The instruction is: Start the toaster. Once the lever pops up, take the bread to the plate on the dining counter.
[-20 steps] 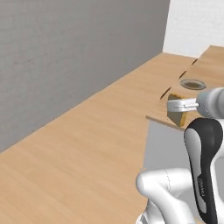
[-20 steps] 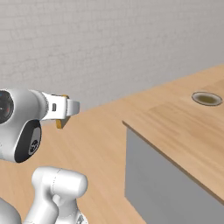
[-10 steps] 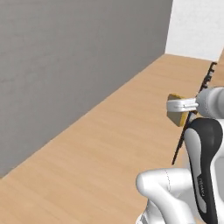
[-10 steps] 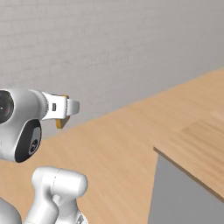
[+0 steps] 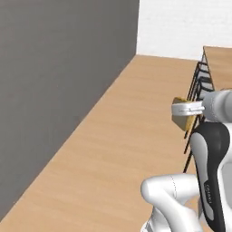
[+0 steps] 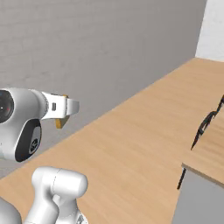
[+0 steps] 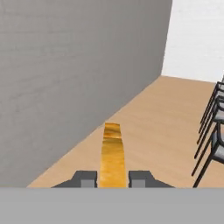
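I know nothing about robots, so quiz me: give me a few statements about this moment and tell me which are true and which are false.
1. The hand is holding the bread. True.
2. The bread lies on a plate. False: it is up in the air, between the fingers.
3. Dark chairs stand to the right. True.
4. The floor is tiled white. False: it is light wood.
5. The hand is wide open and empty. False: it is shut on the bread.

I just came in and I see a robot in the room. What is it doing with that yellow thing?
The robot's pincer is shut on the bread, a slice held edge-on between the two fingers. The arm carries it in the air above the wooden floor, beside a grey wall. Dark chairs stand off to one side. The slice isn't on any plate yet.
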